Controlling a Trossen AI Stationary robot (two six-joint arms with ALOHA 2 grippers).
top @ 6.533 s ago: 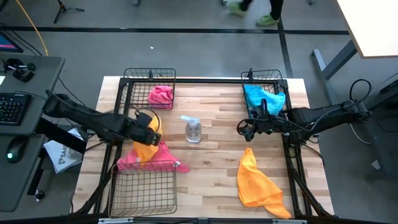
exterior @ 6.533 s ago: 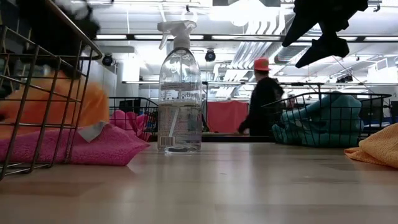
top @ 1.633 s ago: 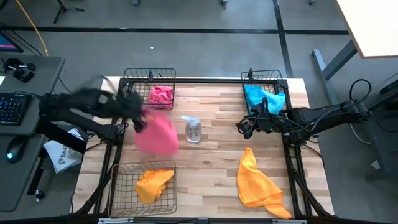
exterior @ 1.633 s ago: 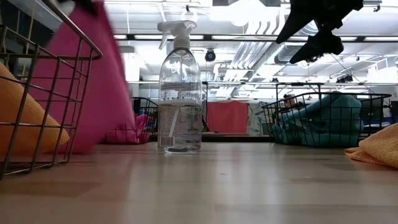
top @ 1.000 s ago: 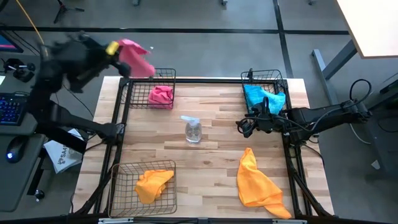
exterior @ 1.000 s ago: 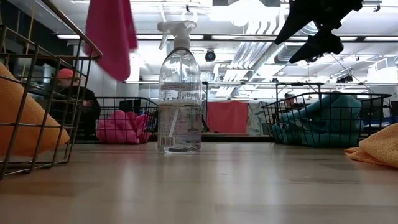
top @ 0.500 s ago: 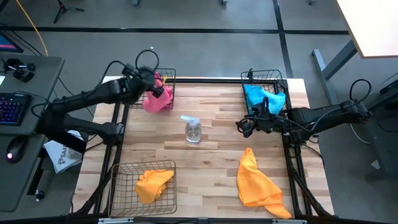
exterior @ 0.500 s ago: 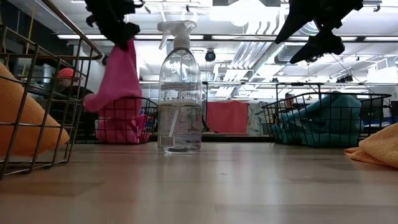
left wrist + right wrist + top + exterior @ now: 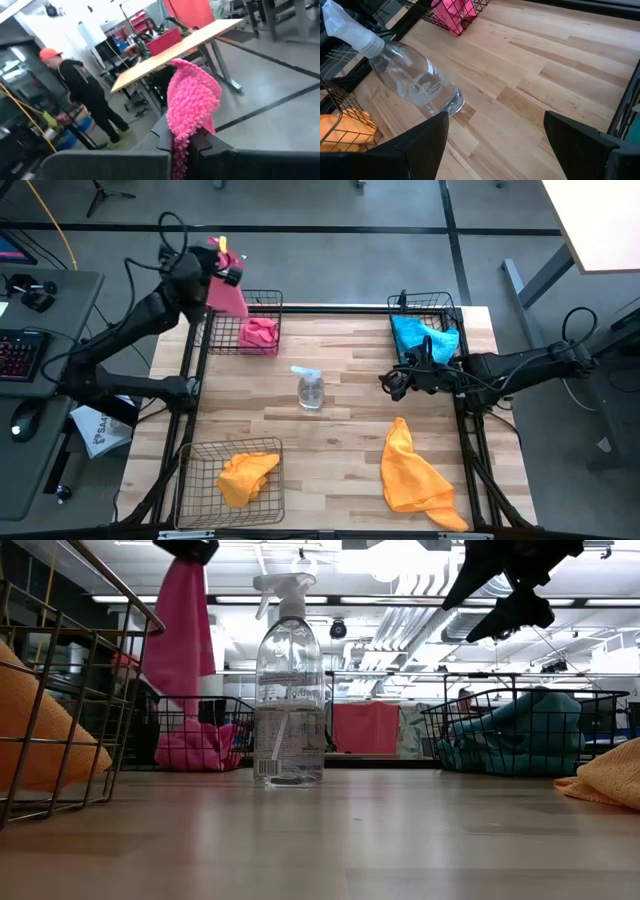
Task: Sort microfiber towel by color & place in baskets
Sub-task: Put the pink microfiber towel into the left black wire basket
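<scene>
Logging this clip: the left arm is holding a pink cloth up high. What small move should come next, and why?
Probably lower the left tool until the pink cloth is in the basket below. It hangs above that basket's far left edge, and another pink cloth already lies inside.

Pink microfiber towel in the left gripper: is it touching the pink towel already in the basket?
Can't tell for sure. In the low view the held pink towel hangs above the basket's pink towel, its lower end reaching down to it in the picture.

In the low view the left pincer point(image 9: 187, 548) is cut by the top edge, the near basket point(image 9: 75, 690) by the left edge, and the loose orange towel point(image 9: 605, 775) by the right edge
</scene>
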